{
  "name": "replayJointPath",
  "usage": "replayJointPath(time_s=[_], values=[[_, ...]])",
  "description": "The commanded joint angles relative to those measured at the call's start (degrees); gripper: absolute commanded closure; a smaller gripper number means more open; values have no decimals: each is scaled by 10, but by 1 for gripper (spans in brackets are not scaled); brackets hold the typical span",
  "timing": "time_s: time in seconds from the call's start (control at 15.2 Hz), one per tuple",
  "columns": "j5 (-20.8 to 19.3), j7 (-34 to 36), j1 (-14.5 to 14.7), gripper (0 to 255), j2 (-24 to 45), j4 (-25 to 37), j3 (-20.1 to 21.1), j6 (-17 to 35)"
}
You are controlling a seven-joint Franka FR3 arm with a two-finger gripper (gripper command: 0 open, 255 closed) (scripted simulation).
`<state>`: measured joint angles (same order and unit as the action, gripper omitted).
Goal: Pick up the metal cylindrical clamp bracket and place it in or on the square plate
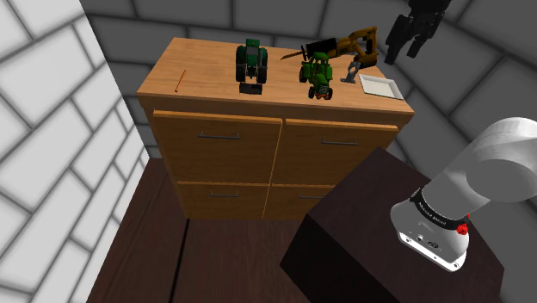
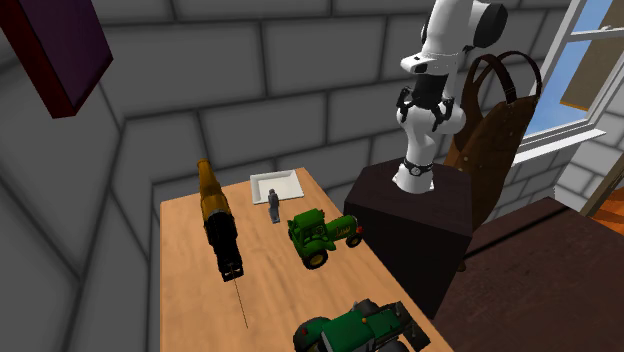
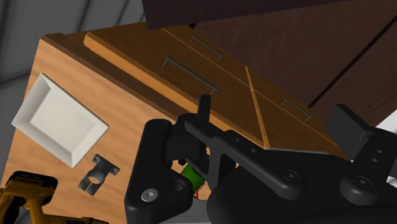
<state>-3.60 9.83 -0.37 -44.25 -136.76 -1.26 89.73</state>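
The shoulder view looks from high behind the stand [image 1: 379,232], rather far, down on the desk [image 1: 206,82] and its drawer fronts [image 1: 219,138]. The second exterior view stands close over the desk's other end and looks along the top toward the plate [image 2: 277,186] and the arm [image 2: 447,30]. The wrist view looks steeply down from above. All three share the desk top around the plate.

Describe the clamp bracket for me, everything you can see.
The clamp bracket is small, plain grey and metal-looking: a round loop with flat flanges. It appears to stand upright on the wooden cabinet top, between the white square plate and the yellow-and-black power saw, close to the plate but apart from it. Nothing grips it.
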Motion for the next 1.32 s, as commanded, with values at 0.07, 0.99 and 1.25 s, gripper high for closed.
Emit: replayJointPath(time_s=[0.07,0.99,1.25], values=[[-6,-9,-4,0,12,-1,-10,14],[-42,-137,-42,0,232,65,-145,188],[-26,-179,-48,0,311,109,-179,226]])
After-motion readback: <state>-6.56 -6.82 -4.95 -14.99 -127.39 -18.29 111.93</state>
